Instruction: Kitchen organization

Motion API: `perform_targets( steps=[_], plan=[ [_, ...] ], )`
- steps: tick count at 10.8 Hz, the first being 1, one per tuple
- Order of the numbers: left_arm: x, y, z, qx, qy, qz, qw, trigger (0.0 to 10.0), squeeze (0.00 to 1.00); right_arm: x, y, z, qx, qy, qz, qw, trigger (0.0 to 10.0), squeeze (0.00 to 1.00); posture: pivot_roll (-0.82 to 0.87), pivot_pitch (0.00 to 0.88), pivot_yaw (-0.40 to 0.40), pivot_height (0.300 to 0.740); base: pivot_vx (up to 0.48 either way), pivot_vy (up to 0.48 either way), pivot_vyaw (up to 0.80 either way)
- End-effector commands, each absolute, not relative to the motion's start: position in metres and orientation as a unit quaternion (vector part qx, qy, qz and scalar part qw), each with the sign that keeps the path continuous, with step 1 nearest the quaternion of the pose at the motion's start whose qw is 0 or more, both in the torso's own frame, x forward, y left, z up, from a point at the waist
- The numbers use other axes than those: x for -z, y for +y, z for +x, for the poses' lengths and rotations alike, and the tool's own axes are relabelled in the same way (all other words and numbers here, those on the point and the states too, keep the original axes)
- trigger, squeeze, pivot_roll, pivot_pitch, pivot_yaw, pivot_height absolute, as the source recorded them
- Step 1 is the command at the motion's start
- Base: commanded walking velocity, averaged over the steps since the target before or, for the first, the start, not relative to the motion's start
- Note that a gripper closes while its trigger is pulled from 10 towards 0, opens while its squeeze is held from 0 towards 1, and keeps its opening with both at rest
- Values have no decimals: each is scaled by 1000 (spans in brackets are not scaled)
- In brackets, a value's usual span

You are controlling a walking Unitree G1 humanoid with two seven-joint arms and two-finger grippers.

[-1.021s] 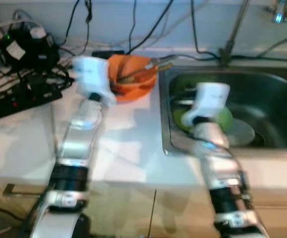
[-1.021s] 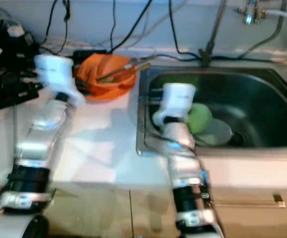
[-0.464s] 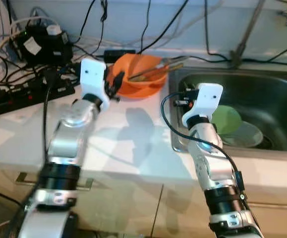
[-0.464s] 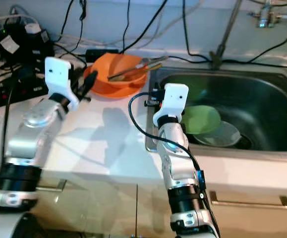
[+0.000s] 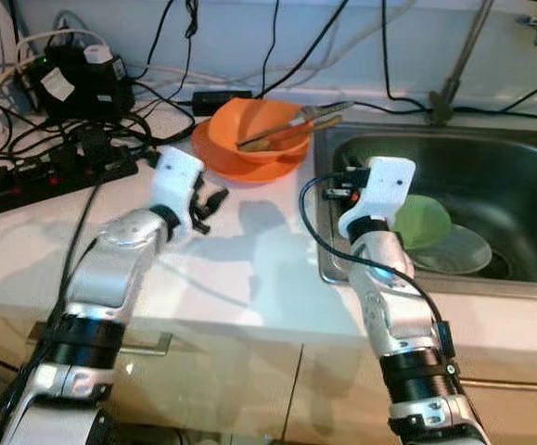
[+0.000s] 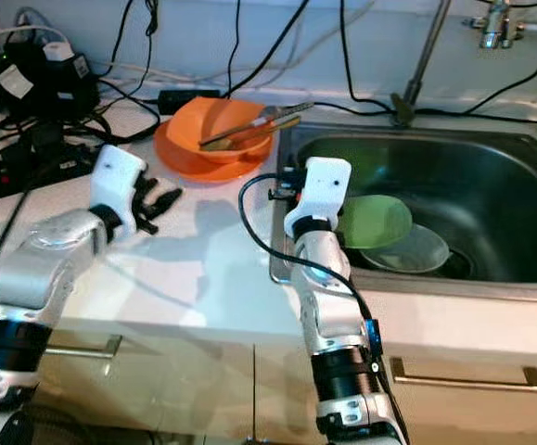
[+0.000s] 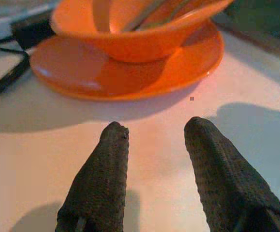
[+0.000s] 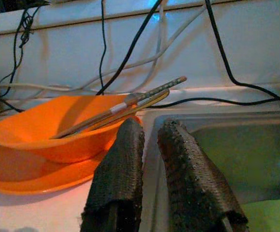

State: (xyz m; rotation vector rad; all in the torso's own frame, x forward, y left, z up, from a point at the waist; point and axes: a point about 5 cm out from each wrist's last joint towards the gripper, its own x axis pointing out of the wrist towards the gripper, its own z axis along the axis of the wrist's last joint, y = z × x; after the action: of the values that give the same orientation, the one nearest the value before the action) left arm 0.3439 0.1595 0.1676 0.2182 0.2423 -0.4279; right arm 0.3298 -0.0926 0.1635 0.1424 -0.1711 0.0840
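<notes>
**Orange dishes at upper centre, both grippers empty**

Orange bowl (image 5: pixel 261 133) is seen on an orange plate (image 5: pixel 240 165) at the upper centre of the frame, on the white counter (image 5: pixel 240 269), with chopsticks (image 5: pixel 291 130) laid inside. Just below it the left gripper (image 5: pixel 208 206) is held low over the counter, fingers (image 7: pixel 101 179) parted and nothing gripped. At the centre the right gripper (image 8: pixel 147 140) is placed at the steel sink (image 5: pixel 518 158) edge, fingers nearly closed, empty. A green plate (image 5: pixel 421 221) is lying in the sink.

A white countertop (image 5: pixel 249 269) is backed by a pale wall (image 6: pixel 203 37). Beige cabinet fronts (image 6: pixel 472 389) with metal handles (image 6: pixel 463 375) are fitted below.
</notes>
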Motion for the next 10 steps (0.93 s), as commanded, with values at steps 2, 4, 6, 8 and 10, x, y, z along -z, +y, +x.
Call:
perform_targets(
  steps=[2, 4, 6, 8, 10],
  plan=[
    [-177, 148, 364, 218, 106, 110, 964, 10000, 0, -166, -95, 325, -34, -93, 74, 992, 10000, 0, -74, 5, 38, 740, 0, 0, 0],
    [-180, 142, 379, 212, 111, 123, 963, 10000, 0, -166, -98, 323, -26, -93, 74, 993, 10000, 0, -91, 34, 51, 740, 0, 0, 0],
    [-184, 138, 392, 214, 114, 138, 960, 10000, 0, -162, -105, 317, -9, -86, 72, 994, 10000, 0, -100, 54, 62, 740, 0, 0, 0],
    [-187, 134, 398, 215, 110, 144, 960, 10000, 0, -161, -107, 315, -4, -84, 73, 994, 10000, 0, -107, 67, 68, 740, 0, 0, 0],
    [-193, 125, 407, 215, 107, 147, 960, 10000, 0, -163, -108, 315, -1, -82, 73, 994, 10000, 0, -111, 75, 71, 740, 0, 0, 0]
  ],
)
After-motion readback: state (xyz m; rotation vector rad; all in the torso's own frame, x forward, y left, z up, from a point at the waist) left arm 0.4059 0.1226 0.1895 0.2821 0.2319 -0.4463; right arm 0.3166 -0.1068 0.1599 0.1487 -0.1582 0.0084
